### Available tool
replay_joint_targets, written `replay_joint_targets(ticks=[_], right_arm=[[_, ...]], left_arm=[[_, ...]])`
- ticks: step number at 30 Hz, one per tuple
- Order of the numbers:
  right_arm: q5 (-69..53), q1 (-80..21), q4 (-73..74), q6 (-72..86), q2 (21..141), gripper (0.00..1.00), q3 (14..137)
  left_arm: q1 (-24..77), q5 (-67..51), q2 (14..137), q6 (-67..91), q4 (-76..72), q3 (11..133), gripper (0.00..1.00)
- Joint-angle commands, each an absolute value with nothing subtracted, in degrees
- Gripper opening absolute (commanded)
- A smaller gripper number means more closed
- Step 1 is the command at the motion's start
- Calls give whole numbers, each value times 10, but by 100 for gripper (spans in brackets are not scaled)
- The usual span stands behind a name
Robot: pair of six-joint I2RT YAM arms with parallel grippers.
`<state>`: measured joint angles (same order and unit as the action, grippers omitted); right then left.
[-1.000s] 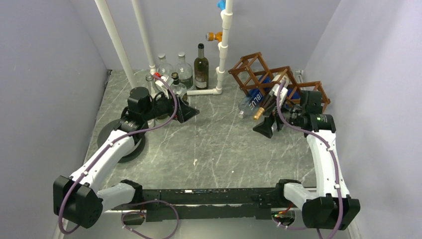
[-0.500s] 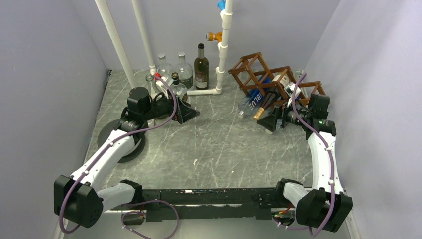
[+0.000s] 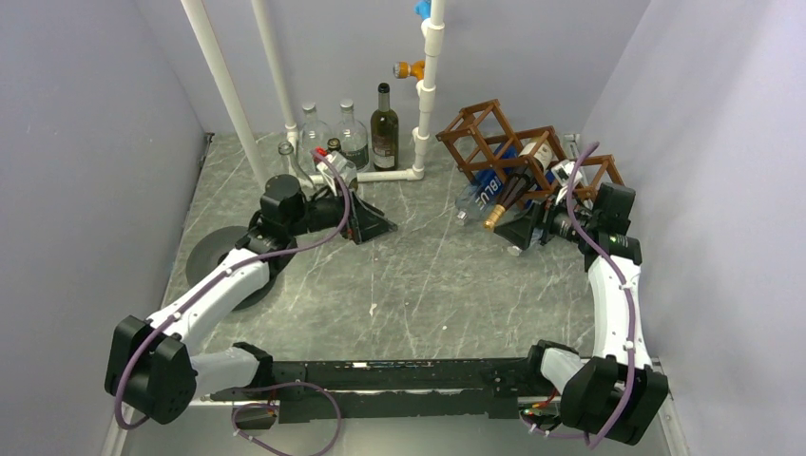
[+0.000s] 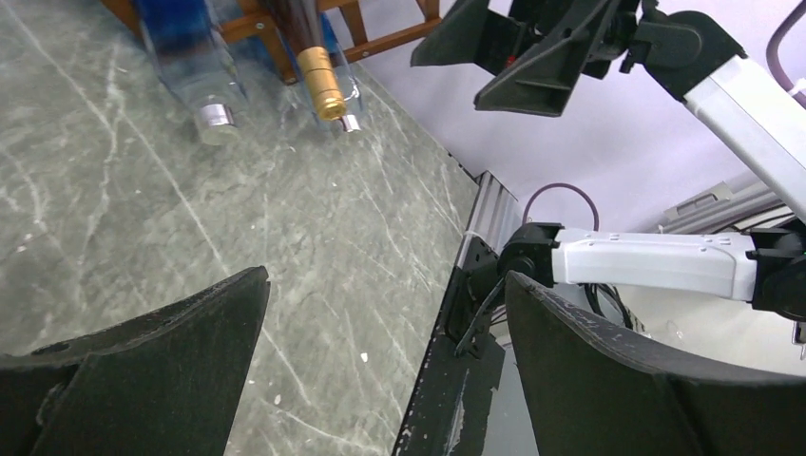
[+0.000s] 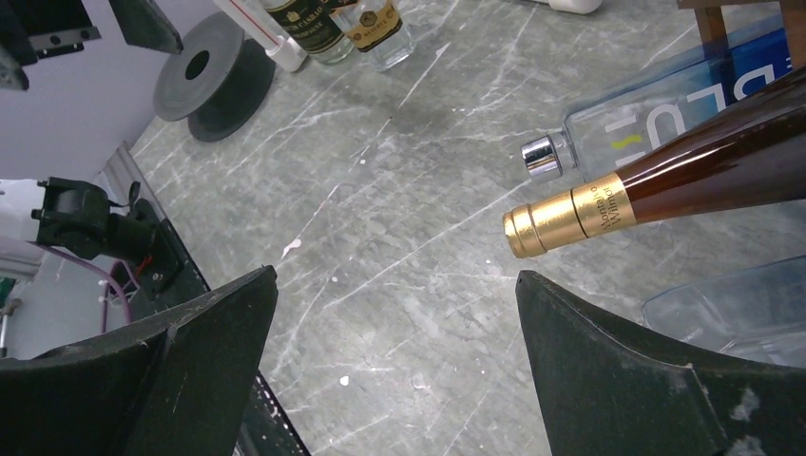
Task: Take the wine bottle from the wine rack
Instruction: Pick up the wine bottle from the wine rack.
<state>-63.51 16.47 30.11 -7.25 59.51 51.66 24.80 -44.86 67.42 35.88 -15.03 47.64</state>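
Wine bottle (image 3: 516, 193): dark brown glass with a gold foil cap. It lies in a lower cell of the wine rack (image 3: 466, 119), neck sloping down and out toward the middle of the table (image 3: 418, 275). The rack stands at the far right, close to the wall.

Blue-labelled clear bottle (image 3: 480, 197): lies just beside the wine bottle on its left, silver cap near the gold one.

Right gripper (image 5: 394, 280): jaws spread wide, nothing held. The gold cap sits just beyond the fingertips, up and to the right in the wrist view. It appears clear of both pads, though the overhead view is too crowded to rule out contact.

Left gripper (image 4: 385, 280): also spread wide and empty, over bare table and well apart from the rack.

Far edge: standing bottles (image 3: 384, 128) beside a white pipe (image 3: 430, 76). Black spool (image 3: 214, 256) at the left.
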Motion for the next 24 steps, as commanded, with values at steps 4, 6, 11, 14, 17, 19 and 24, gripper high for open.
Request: replay_joint_targets(ticks=[4,6,11,14,17,19,24], right_arm=[[-678,188,247,-67,583,100,492],[-678,200,237,-70,576,100,485],[-686,219,226,-80,561,100,464],[-671,224,233,-94,558,100,458],[-664,225,237,-95,558,100,462],[-665,225,236,-91,559,100,462],[-657,225,239,-90,560,100,467]], left_arm=[[327,-358,707,366,-182,492,99],[350,-326,729,368,-180,504,100],[394,-287,793,405,-256,515,100],[415,-287,839,425,-312,531,99],[427,-293,891,441,-334,563,99],[432,-294,921,454,-344,584,99],[438,-289,998,482,-329,658,99]])
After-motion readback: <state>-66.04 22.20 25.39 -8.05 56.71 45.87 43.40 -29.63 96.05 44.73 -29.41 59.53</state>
